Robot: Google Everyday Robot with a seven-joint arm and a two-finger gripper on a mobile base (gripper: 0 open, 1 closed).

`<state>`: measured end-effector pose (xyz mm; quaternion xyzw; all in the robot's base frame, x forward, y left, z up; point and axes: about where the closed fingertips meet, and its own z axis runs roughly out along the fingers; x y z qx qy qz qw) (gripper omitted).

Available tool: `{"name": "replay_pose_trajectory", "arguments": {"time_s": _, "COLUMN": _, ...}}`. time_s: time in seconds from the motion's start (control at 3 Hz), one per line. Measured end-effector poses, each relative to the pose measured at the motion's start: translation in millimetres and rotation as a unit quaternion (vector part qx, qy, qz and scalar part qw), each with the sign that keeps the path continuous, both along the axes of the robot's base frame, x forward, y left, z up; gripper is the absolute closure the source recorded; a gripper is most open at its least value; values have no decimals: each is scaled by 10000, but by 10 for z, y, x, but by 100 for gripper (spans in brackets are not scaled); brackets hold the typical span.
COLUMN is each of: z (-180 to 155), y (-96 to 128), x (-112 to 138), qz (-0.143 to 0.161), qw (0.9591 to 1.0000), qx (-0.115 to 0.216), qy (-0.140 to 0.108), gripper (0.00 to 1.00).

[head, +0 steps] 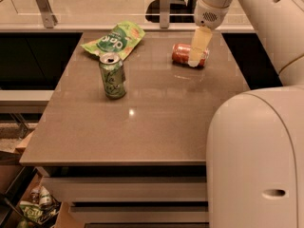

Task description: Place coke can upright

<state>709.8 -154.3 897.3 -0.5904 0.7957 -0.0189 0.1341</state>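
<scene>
Lying on its side near the far right part of the worktop (156, 122), the coke can (180, 53) shows its red body, with its length running left to right. The tool (194, 58) hangs down from the white arm (247, 13) and is above the can; its pale yellow tip covers the right part of the can from this view. I cannot tell if the tool is wide, narrow or already holding the can, because only its front side shows and it overlaps the can.

On the left half of the worktop a green can (112, 75) stands upright, with its silver top open to the view. Behind it, near the far edge, a green snack bag (114, 39) lies flat, close to the green can but not touching it. Both are well apart from the coke can.

At the right side of the view the big white body of the robot (256, 160) hides the near right corner of the worktop. Below the worktop, at the lower left, some crushed cans and wrappers (35, 205) lie in a dark place on the floor.
</scene>
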Motion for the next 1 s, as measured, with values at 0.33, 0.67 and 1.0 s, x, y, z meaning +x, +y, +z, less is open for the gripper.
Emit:
{"name": "replay_pose_trajectory", "arguments": {"time_s": 0.33, "z": -98, "y": 43, "x": 63, "qz": 20, "qw": 10000, "qx": -25, "qy": 74, "gripper": 0}}
{"name": "replay_pose_trajectory", "arguments": {"time_s": 0.67, "z": -201, "y": 84, "x": 145, "qz": 28, "qw": 9998, "qx": -129, "qy": 131, "gripper": 0}}
{"name": "replay_pose_trajectory", "arguments": {"time_s": 1.0, "z": -320, "y": 115, "x": 222, "qz": 40, "qw": 9996, "qx": -196, "qy": 199, "gripper": 0}}
